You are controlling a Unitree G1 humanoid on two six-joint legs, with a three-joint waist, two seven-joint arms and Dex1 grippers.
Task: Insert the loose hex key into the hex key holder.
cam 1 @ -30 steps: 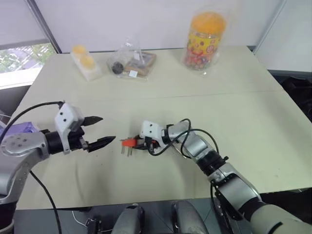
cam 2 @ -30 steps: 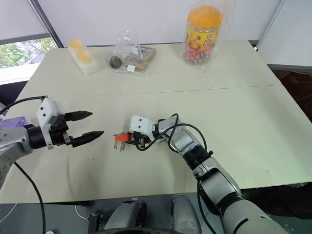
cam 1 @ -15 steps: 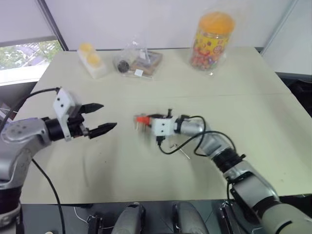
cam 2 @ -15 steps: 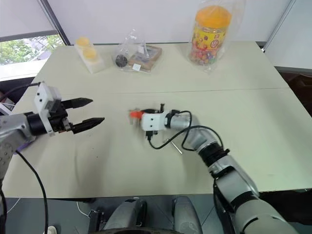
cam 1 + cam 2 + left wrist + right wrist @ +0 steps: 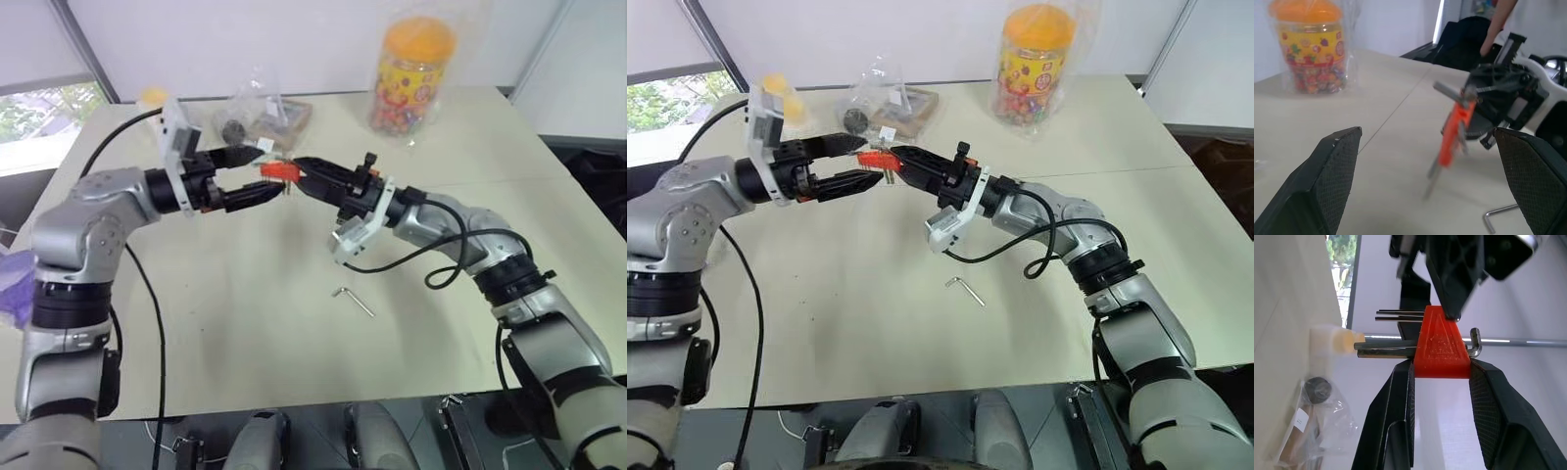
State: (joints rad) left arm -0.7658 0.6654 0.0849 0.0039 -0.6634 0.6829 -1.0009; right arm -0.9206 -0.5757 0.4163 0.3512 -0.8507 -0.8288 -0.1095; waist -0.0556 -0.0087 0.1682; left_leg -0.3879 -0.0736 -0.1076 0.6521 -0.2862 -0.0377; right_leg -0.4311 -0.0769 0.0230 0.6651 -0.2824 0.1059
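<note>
The left hand (image 5: 257, 174) is hovering spread wide just left of the hex key holder (image 5: 279, 169), probably waiting to take or steady it. The right hand (image 5: 306, 167) is pinching that holder aloft above the desk (image 5: 245, 294). The loose hex key (image 5: 352, 301) is lying below-right of the holder, with open desk around it for a grasp.

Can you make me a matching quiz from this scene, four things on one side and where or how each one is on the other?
1. hex key holder
2. loose hex key
3. left gripper
4. candy jar

A. lying on the table
B. open, in the air
C. standing at the table's far edge
D. clamped in the right gripper

Pairs: 1-D, 2-A, 3-B, 4-C
</note>
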